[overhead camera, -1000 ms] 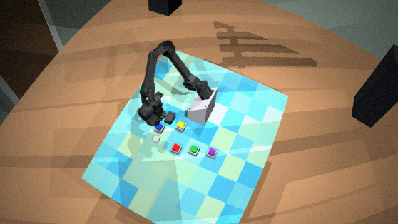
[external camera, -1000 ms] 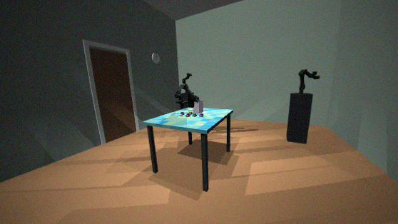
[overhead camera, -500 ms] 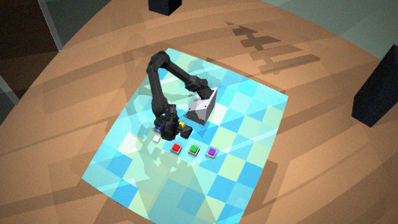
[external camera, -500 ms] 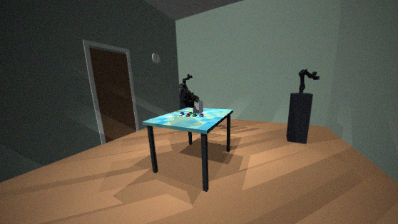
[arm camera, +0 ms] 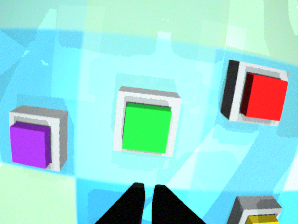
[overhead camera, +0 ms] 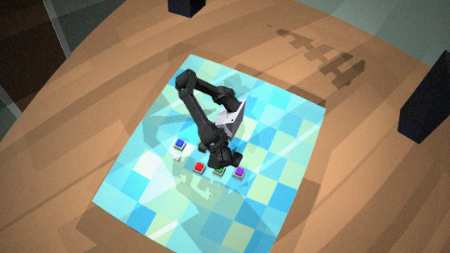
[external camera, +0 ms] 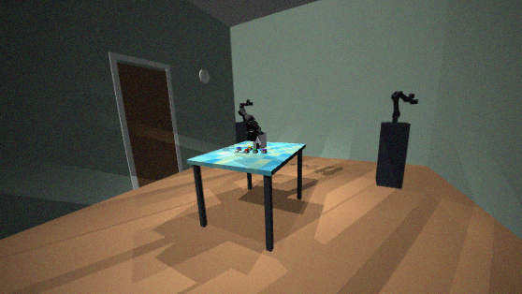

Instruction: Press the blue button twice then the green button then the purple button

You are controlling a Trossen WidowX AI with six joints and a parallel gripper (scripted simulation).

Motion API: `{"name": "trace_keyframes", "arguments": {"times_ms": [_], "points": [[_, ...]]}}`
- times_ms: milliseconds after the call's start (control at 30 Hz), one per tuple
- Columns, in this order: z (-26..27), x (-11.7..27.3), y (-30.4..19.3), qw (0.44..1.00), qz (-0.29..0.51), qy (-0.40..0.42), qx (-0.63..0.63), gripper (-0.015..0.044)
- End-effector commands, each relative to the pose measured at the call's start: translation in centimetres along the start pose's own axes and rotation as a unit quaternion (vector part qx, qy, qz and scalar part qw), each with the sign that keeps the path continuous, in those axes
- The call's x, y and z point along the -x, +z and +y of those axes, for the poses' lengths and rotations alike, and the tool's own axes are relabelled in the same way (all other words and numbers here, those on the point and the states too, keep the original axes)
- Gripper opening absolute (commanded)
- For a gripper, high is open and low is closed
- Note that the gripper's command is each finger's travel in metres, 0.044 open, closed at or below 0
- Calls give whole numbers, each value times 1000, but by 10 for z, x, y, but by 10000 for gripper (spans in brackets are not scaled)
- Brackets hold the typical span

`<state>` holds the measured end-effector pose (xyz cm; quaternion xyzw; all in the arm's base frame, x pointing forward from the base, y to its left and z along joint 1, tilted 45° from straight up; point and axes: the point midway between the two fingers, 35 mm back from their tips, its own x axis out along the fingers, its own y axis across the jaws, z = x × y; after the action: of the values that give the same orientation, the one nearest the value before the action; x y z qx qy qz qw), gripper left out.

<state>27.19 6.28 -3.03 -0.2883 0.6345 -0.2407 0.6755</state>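
Note:
The blue button [overhead camera: 180, 143] stands at the left of the group in the top view, away from the arm's hand. The green button [overhead camera: 218, 171] [arm camera: 146, 128] is partly covered by the hand in the top view; in the wrist view it is fully visible, its cap raised. The purple button [overhead camera: 239, 172] [arm camera: 31, 145] stands beside it, cap raised. My gripper [arm camera: 148, 192] is shut and empty. Its tips show just below the green button in the wrist view and do not cover it. Their height above the table is hard to tell.
The red button [overhead camera: 198, 166] [arm camera: 267, 97] stands on the green button's other side. The yellow button [arm camera: 262, 220] is cut off at the wrist view's lower edge. A small white block [overhead camera: 177, 158] lies near the blue button. A grey-white upright box [overhead camera: 238, 119] stands beside the arm.

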Motion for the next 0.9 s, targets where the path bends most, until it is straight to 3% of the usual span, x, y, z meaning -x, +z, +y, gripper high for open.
{"name": "trace_keyframes", "arguments": {"times_ms": [0,100,867], "points": [[0,-35,0,1000,3,-3,1,20],[-2,-57,-2,1000,3,-4,1,20],[-2,-89,-2,1000,3,-5,1,20]]}}
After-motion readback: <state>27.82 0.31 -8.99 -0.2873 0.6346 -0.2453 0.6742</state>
